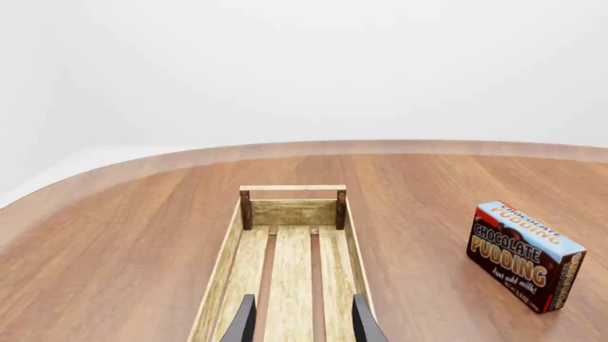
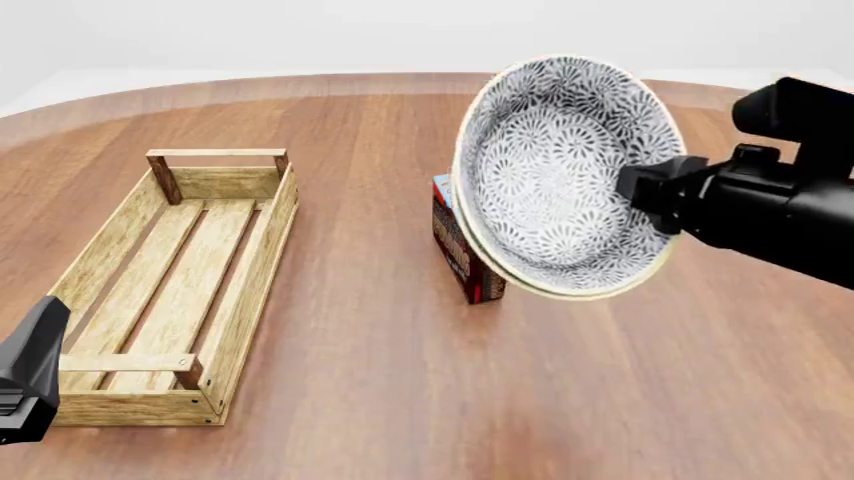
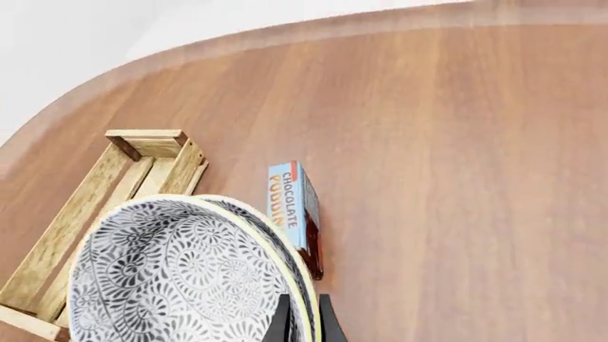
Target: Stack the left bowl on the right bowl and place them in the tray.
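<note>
Two bowls (image 2: 567, 175), nested as far as I can judge from the doubled rim, hang tilted in the air with the right gripper (image 3: 304, 320) clamped on their edge, so the stacking looks done and the carry to the tray (image 2: 254, 255) is in hand. That crate lies well off to the gripper's left, beyond the pudding box (image 2: 461, 255) standing just below the bowls. Next comes a leftward swing, levelling, then lowering. The left gripper (image 1: 302, 320) waits over the tray, fingers apart and empty.
</note>
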You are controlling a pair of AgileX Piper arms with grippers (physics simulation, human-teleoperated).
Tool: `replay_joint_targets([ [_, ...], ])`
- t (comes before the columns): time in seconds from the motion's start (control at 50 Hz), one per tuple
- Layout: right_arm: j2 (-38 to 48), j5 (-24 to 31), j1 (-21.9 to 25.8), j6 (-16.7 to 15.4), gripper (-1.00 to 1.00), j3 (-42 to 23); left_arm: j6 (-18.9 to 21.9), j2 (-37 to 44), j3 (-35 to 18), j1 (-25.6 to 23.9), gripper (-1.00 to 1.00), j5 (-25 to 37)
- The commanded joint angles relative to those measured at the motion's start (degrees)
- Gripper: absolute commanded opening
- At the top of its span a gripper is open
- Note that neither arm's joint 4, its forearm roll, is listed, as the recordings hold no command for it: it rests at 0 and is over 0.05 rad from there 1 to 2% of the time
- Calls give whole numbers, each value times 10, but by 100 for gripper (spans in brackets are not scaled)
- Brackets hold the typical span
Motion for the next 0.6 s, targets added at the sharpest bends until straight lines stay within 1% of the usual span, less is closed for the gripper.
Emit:
replay_joint_targets([
  [0.02,63,32,35,-18,-100,-140,0,0,0,0,100,0],
  [0.08,87,38,42,-18,-100,-177,0,0,0,0,100,0],
  [0.14,104,32,52,-21,-100,-208,0,0,0,0,100,0],
  [0.16,111,32,52,-22,-100,-219,0,0,0,0,100,0],
  [0.18,123,32,52,-29,-100,-234,0,0,0,0,100,0],
  [0.26,156,27,53,-32,-100,-266,0,0,0,0,100,0],
  [0.3,183,32,59,-33,-100,-306,0,0,0,0,100,0],
  [0.34,205,40,63,-40,-100,-341,0,0,0,0,100,0],
  [0.36,205,41,63,-40,-100,-342,0,0,0,0,100,0],
  [0.38,219,44,70,-41,-100,-368,0,0,0,0,100,0],
  [0.44,253,45,82,-26,-100,-413,0,0,0,0,100,0],
  [0.48,276,48,90,-32,-100,-435,0,0,0,0,100,0],
  [0.5,276,48,90,-32,-100,-436,0,0,0,0,100,0],
  [0.54,301,46,108,-26,-100,-452,0,0,0,0,100,0],
  [0.6,334,50,123,-29,-100,-483,0,0,0,0,100,0],
])
